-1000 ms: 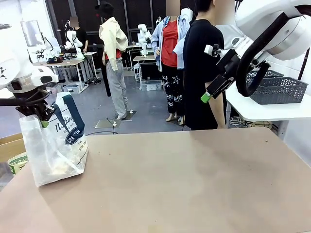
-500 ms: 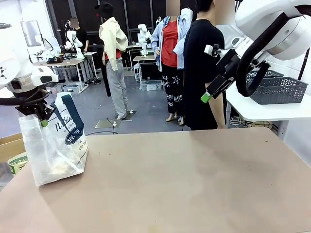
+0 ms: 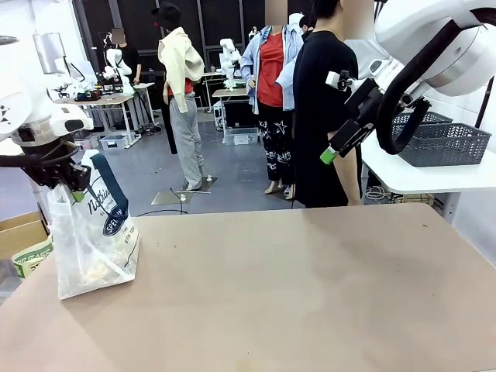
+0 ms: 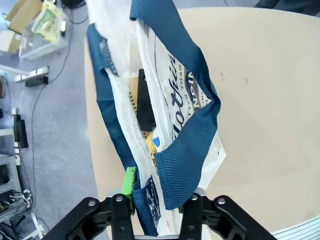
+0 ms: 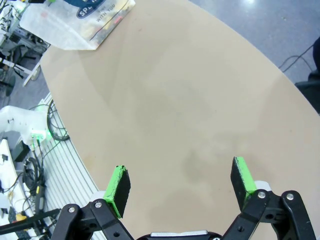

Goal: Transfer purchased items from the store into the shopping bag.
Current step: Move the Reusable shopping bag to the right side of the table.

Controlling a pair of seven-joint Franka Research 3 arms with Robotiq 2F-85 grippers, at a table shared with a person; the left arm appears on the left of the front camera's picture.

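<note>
Shopping bag (image 3: 93, 240) on tan table (image 3: 294, 294)

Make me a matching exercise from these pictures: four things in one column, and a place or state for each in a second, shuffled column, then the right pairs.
Things
1. left gripper
2. right gripper
3. shopping bag
4. dark grey basket

Places or states
A. on the white side table at the right
B. open, raised above the bare table top
C. standing at the table's left edge, packets inside
D. shut on a navy handle

Pairs: 1-D, 2-B, 3-C, 4-A
</note>
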